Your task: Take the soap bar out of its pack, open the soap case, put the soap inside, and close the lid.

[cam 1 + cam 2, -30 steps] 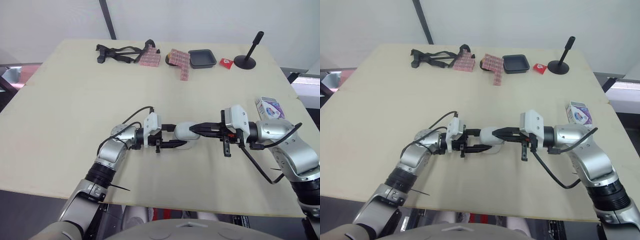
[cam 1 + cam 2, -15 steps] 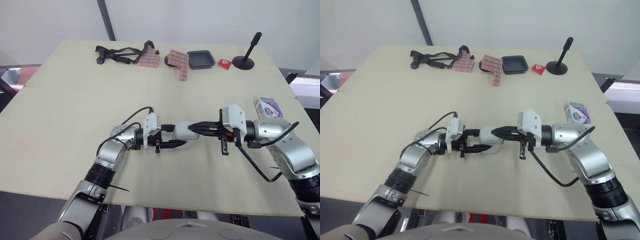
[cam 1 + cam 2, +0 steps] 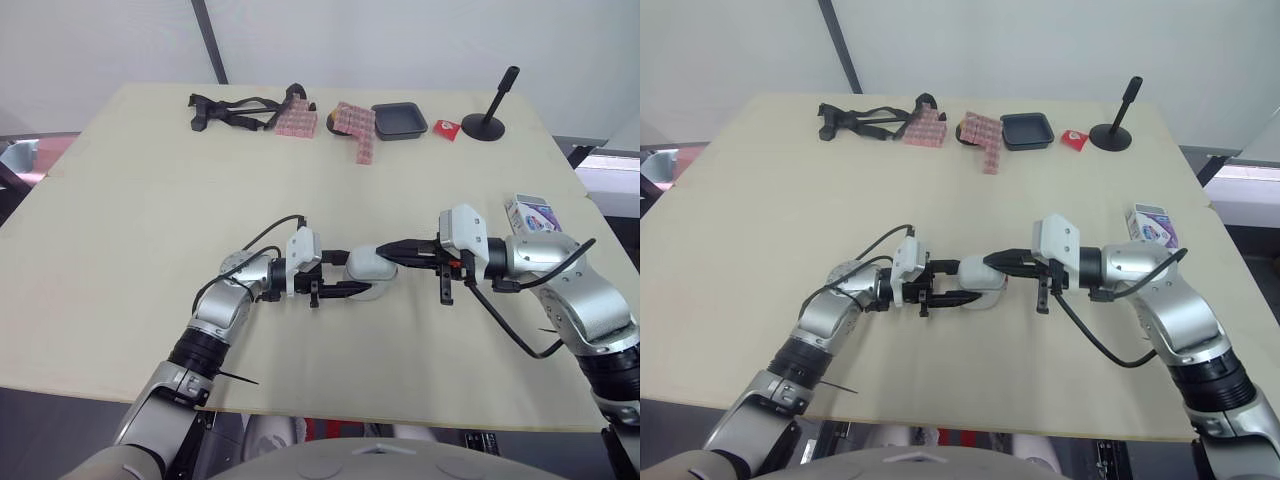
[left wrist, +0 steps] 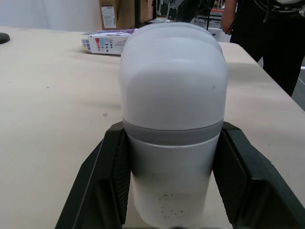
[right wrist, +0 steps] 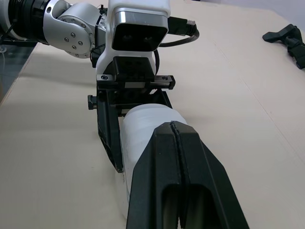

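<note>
- Head cameras: I see the white, rounded plastic soap case with the grey band in the near half of the pale wooden table, about midway between its left and right edges. I cannot tell whether it rests on the surface or sits just above it.
- The left gripper has the case clamped, one black finger along each side. The right gripper points at it from the other side, its tip touching the top of the case.
- The white and purple cardboard soap pack lies by the right edge, well apart from the case.
- Along the far edge sit a black strap, pink patterned pieces, a dark square tray, a small red packet and a black stand with an upright rod.
- Left wrist camera: both fingers press against the lower, duller shell of the case, below the grey band. The lid is down on the base. A person in dark clothes stands beyond the table.
- Right wrist camera: my right fingers are pressed flat together with nothing between them, lying over the top of the case.
</note>
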Motion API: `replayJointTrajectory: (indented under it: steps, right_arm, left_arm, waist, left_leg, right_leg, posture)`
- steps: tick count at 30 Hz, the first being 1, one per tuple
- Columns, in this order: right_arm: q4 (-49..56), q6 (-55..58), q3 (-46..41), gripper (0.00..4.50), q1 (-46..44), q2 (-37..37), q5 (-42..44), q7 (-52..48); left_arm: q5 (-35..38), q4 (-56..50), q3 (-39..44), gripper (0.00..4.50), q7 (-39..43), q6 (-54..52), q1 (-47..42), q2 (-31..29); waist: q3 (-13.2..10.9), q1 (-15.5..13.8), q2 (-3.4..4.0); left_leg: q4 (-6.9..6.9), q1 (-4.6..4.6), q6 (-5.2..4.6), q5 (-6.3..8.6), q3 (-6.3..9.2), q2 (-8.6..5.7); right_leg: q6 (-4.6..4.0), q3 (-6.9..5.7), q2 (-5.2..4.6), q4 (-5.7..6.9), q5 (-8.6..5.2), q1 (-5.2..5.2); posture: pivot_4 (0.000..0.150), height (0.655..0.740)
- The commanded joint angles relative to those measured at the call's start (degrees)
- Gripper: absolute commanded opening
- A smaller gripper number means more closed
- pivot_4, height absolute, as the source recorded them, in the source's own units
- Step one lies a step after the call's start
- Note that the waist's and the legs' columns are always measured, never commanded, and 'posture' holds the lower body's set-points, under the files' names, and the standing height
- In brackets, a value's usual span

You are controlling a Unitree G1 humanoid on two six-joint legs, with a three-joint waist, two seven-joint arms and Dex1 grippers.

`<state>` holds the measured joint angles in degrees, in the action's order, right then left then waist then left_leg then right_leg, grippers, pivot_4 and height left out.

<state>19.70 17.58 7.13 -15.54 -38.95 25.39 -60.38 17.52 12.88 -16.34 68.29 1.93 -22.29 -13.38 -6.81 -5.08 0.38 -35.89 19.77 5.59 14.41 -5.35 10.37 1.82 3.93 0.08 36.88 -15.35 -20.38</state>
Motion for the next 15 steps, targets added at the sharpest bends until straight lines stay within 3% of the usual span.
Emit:
replayJointTrajectory:
  steps: [1,15]
  right_arm:
    - [-1.59,2.07,2.73,0.03,2.05,-1.17,-3.04,0.13]
    - [-6.91,-3.11,-10.47,0.03,1.76,1.07,3.57,1.21]
  left_arm:
    - [0.41,-2.14,0.47,1.89,-0.30,0.57,-0.28,0.34]
    - [0.84,-2.11,1.10,1.89,-0.37,-0.18,-0.26,-0.13]
  waist:
    - [0.00,0.11,0.00]
    - [-0.12,0.45,-0.02]
  left_leg:
    - [0.05,-0.08,0.00,0.00,0.00,0.00]
    - [0.51,-0.06,0.00,0.00,-0.01,-0.05]
  right_leg:
    - [0.00,0.00,0.00,-0.06,0.00,0.08]
    - [0.00,-0.04,0.03,-0.43,0.00,0.20]
  posture:
    - [0.150,0.7400]
    - [0.150,0.7400]
